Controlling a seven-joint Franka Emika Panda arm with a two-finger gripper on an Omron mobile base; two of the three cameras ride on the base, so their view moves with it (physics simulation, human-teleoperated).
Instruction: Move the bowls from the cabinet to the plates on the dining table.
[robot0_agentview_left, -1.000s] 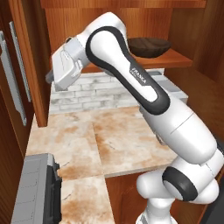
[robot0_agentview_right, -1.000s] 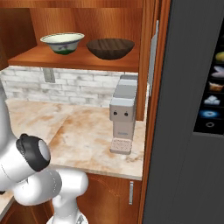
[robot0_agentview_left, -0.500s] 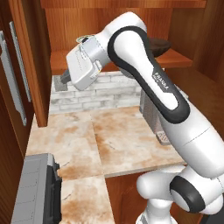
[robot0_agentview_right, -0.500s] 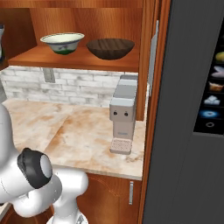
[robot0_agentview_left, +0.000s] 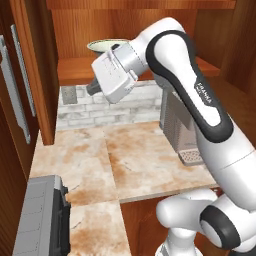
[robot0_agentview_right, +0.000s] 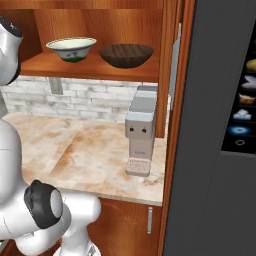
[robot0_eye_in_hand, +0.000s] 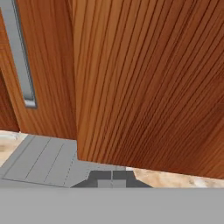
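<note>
Hanging in front of the open cabinet (robot0_agentview_left: 37, 70), my gripper (robot0_agentview_left: 93, 89) has its jaws pressed together on nothing, just below the front edge of the wooden shelf and above the marble counter (robot0_agentview_left: 115, 155). Up on that shelf, in the right base view, the cream bowl (robot0_agentview_right: 71, 48) with the green band sits left, the dark brown bowl (robot0_agentview_right: 126, 54) beside it on the right, apart. Further right, a grey coffee machine (robot0_agentview_right: 140, 129) stands on the counter.

cabinet (robot0_agentview_right: 90, 67): reddish grained wood, satin | counter (robot0_agentview_right: 85, 150): polished marbled stone | backsplash (robot0_agentview_right: 95, 100): matt white brick
</note>
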